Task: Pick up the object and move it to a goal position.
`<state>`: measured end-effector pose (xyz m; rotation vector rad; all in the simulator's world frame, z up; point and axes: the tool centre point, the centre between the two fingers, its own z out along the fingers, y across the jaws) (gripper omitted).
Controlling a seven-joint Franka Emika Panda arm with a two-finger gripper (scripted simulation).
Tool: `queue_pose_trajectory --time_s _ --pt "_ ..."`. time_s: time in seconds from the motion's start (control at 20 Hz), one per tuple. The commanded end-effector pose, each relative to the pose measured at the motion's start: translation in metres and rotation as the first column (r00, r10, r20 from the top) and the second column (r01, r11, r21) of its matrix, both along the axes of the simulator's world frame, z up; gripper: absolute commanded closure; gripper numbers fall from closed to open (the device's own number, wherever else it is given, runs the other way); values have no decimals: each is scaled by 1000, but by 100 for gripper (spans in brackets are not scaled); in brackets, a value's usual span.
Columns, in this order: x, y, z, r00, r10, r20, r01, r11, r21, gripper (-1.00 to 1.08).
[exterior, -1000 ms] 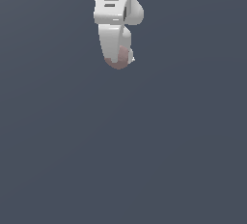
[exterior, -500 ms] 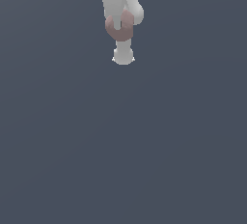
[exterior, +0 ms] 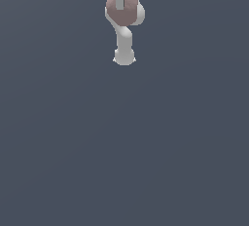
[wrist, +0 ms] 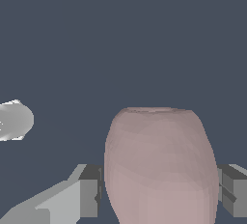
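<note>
My white two-fingered gripper (wrist: 159, 191) pinches the smooth pinkish-brown egg-shaped lump (wrist: 160, 165) between both pads, lifted clear of the dark grey floor (exterior: 124, 147); I judge a slow, level carry with constant squeeze best, goal unseen.

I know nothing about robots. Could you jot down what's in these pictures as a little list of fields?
Setting: simulator render, plain dark grey-blue ground
Arm: white robot arm, seen in the exterior view
Object: smooth pinkish-brown egg-like lump
Gripper: gripper, one finger on each side of the lump
Hold: lump sits between the fingers, apparently gripped
Goal marker: none visible
</note>
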<state>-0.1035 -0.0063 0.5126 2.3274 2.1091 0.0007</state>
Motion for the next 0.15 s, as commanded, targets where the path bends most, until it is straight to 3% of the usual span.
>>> queue_pose_trajectory --time_s 0.0,0.1 --pt "0 0 4 1000 0 -1 0 1000 0 108" --pt "0 1 4 1000 0 -1 0 1000 0 108"
